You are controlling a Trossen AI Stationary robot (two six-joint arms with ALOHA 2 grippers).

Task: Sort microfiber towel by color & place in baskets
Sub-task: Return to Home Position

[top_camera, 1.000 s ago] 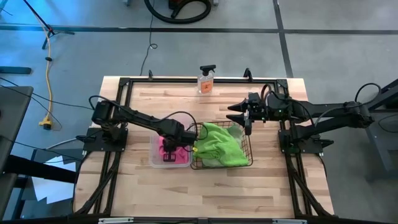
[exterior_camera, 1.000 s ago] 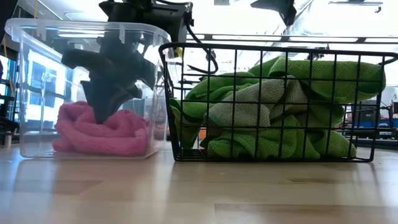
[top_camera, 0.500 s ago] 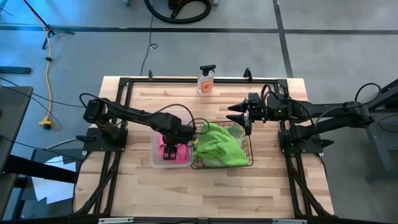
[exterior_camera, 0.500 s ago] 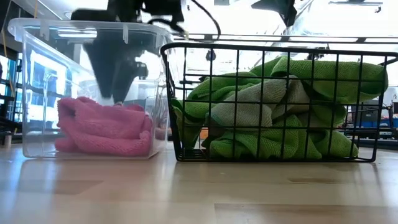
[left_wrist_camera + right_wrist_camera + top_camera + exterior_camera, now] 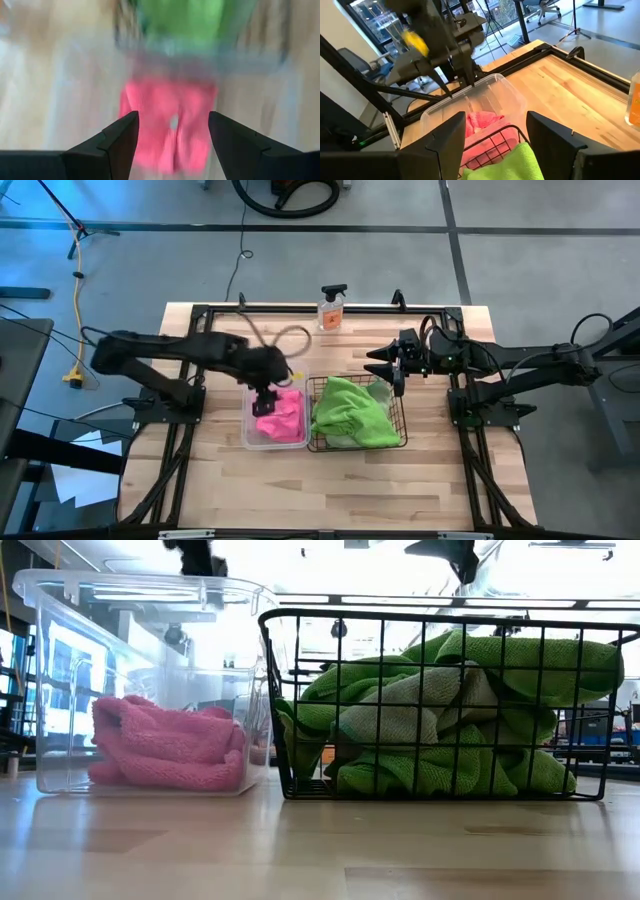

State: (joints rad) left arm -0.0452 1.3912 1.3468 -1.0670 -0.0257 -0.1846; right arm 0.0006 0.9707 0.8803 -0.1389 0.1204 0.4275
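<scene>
A pink towel [image 5: 280,415] lies bunched on the floor of the clear plastic tub [image 5: 247,412]; it also shows in the low view [image 5: 165,745]. Green towels [image 5: 350,412] fill the black wire basket [image 5: 401,432] beside the tub and lap over its rim [image 5: 540,650]. My left gripper [image 5: 265,387] is open and empty above the tub, with the pink towel [image 5: 170,125] below it. My right gripper [image 5: 396,377] is open and empty above the basket's far right corner.
A small spray bottle [image 5: 332,308] stands at the table's far edge. Black frame rails [image 5: 200,340] run along the table's sides. Bare wood [image 5: 320,480] lies in front of the tub and the basket.
My left gripper has risen out of the clear tub. The pink towel has stayed on the tub's floor, clear of the fingers. My right arm has kept still.
</scene>
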